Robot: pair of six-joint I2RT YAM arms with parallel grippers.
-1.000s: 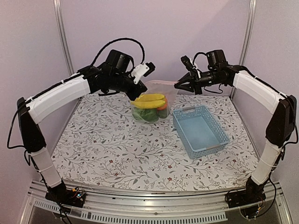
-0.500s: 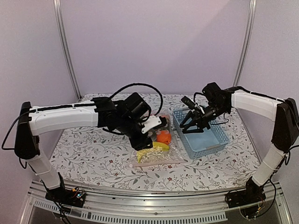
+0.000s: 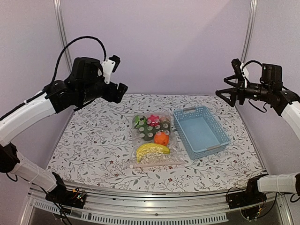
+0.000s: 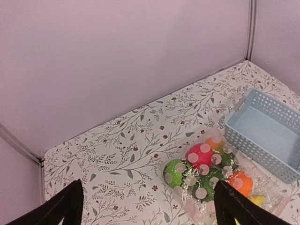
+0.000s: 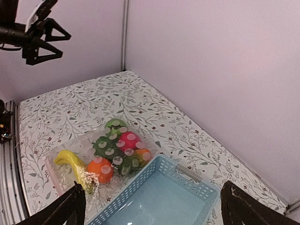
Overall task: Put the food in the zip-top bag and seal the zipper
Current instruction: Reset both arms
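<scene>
Both tools hang high over the tabletop (image 3: 93,140), the left tool (image 4: 147,185) and right tool (image 5: 153,185) each spread wide, gripping and touching nothing.
On the leaf-printed tabletop, a light-blue latticed plastic basket (image 3: 209,148) sits right of centre. Just beside its left wall the zip-top bag (image 3: 174,151), clear and crinkly, lies flat with the food inside: curved yellow bananas (image 3: 152,150), a round orange (image 3: 161,138), a pink-red fruit (image 3: 153,121) and a green ball (image 3: 139,122). The zipper (image 3: 157,164), a thin pale strip, runs along the bag's near edge.
</scene>
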